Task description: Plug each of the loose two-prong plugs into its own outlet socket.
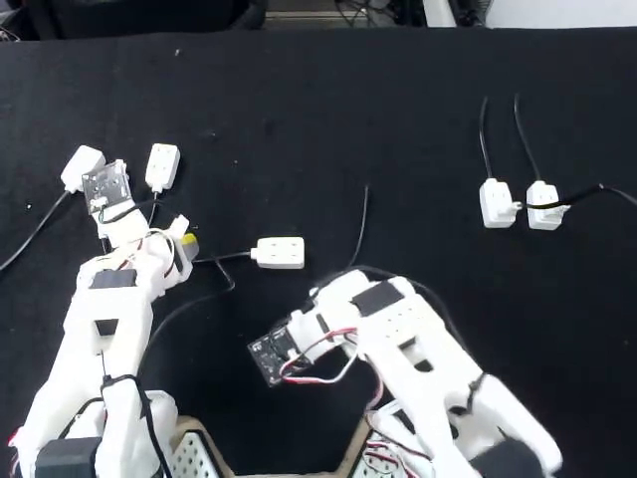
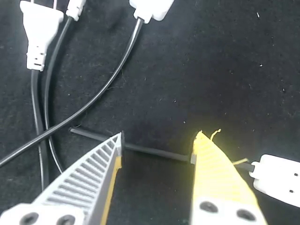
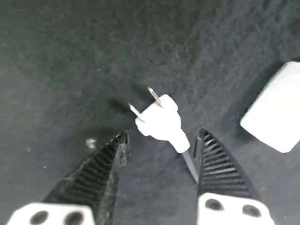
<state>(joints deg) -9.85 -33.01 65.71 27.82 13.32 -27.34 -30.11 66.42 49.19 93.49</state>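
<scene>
Surface: a black cloth [image 1: 328,119] covers the whole table, with thin black cords lying across it.
Room: past the far edge at 12 o'clock there is a narrow strip of floor [image 1: 328,12] with dark shapes, too small to identify.
Left gripper [image 2: 159,140]: it sits low over the cloth at 9 o'clock in the high view [image 1: 184,232]. One finger is ribbed grey and one yellow; they are spread wide and hold nothing. A black cord [image 2: 154,152] runs across from one tip to the other, and contact cannot be judged.
Right gripper [image 3: 163,136]: the fingers are spread and straddle a white two-prong plug [image 3: 157,119] that lies flat on the cloth. Its prongs point away from the gripper and its cord end sits between the tips. Neither finger presses it.
White block [image 3: 276,110]: it lies near that plug, apart from it.
Count, high view: five white pieces.
- Left pair, 10 o'clock: two [image 1: 82,167] [image 1: 162,166], near each other.
- Centre outlet [image 1: 279,252]: one, on a cord.
- Right pair, 2 o'clock: two [image 1: 496,202] [image 1: 543,205], just beside each other, each with a cord.
Arms: two.
</scene>
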